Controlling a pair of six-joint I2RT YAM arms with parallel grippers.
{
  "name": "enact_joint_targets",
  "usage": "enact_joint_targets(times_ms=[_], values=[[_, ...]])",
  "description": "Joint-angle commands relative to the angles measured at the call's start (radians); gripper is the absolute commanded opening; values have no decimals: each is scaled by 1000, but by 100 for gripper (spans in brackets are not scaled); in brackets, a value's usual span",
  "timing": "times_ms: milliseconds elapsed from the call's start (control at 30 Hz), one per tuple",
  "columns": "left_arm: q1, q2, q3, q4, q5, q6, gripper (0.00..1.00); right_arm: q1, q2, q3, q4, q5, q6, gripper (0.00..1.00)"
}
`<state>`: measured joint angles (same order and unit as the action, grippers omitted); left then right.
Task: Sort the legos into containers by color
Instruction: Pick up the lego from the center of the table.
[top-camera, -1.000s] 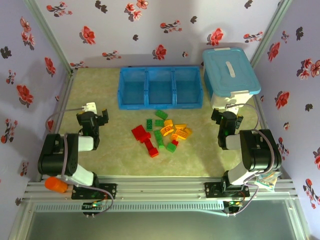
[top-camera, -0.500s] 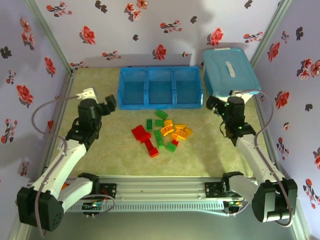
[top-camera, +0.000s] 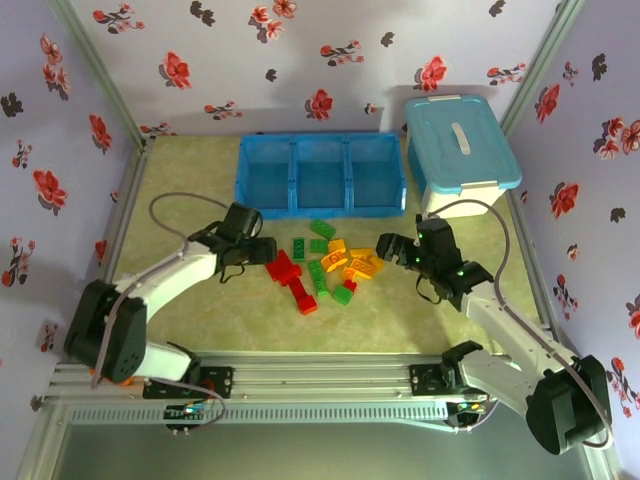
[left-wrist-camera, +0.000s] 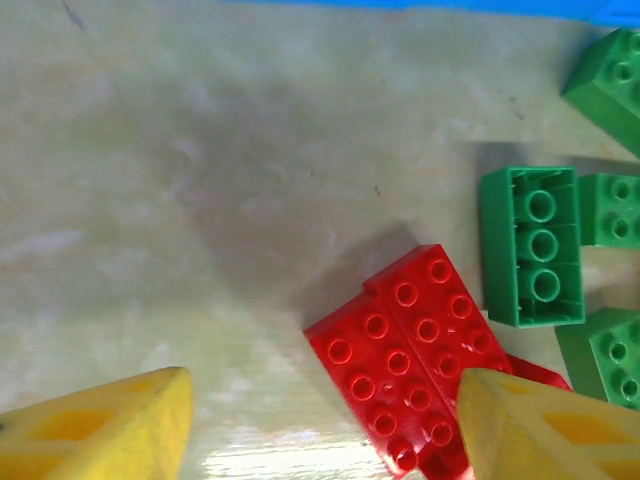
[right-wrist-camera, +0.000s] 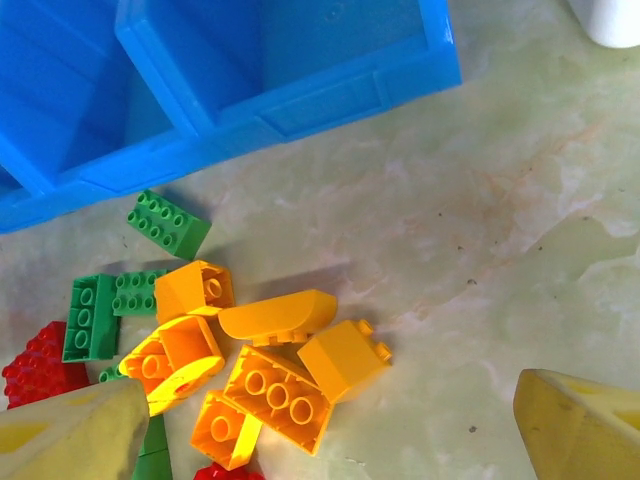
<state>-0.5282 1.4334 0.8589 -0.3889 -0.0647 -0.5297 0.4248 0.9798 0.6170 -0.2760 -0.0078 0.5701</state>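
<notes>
We see that both arms have reached in to the lego pile (top-camera: 325, 265) since a second ago. The left fingers (left-wrist-camera: 110, 425) stand open, either side of a red lego (left-wrist-camera: 400, 340). The right fingers (right-wrist-camera: 70, 430) are wide open over orange legos (right-wrist-camera: 275, 390) on the bench (right-wrist-camera: 500, 200), near the blue tray (right-wrist-camera: 250, 110).

Six orange legos (right-wrist-camera: 278, 392), about six green legos (top-camera: 322, 229), about four red legos (top-camera: 282, 266); one blue tray (top-camera: 320, 211) of three compartments; beside the tray, one white lidded bin (top-camera: 461, 150).

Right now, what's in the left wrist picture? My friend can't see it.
Red legos lie side by side on the pale table, between the left gripper's open yellow fingers. Green legos sit to the right, the blue tray's edge at the top.
</notes>
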Motion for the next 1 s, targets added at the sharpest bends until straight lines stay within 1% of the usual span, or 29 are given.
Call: enact_joint_targets(times_ms=[0,100,233,333,500,600,767,867,900,933,967], values=[[-18,77,45,-48,53,-60,63,13,5,-2,3,-2,18,94],[-35,127,52,-26,54,-88,60,14,3,-6,5,11,13,94],[-44,175,68,-22,59,-113,55,15,5,-14,8,22,12,94],[-47,192,65,-16,59,-121,53,16,2,-26,19,23,23,94],[-43,212,52,-14,45,-118,47,15,-5,-31,30,23,33,93],[-15,209,39,-29,22,-107,44,17,-11,-30,30,21,36,93],[59,146,24,-52,15,-81,44,22,-23,-31,32,19,42,92],[60,118,57,-98,-15,-69,48,28,-22,-33,33,20,48,92],[55,114,66,-104,-14,-70,56,31,-22,-33,34,20,49,92],[47,116,75,-111,-15,-71,66,32,-22,-32,35,22,49,92],[39,121,82,-115,-14,-73,71,35,-21,-31,34,23,50,92]])
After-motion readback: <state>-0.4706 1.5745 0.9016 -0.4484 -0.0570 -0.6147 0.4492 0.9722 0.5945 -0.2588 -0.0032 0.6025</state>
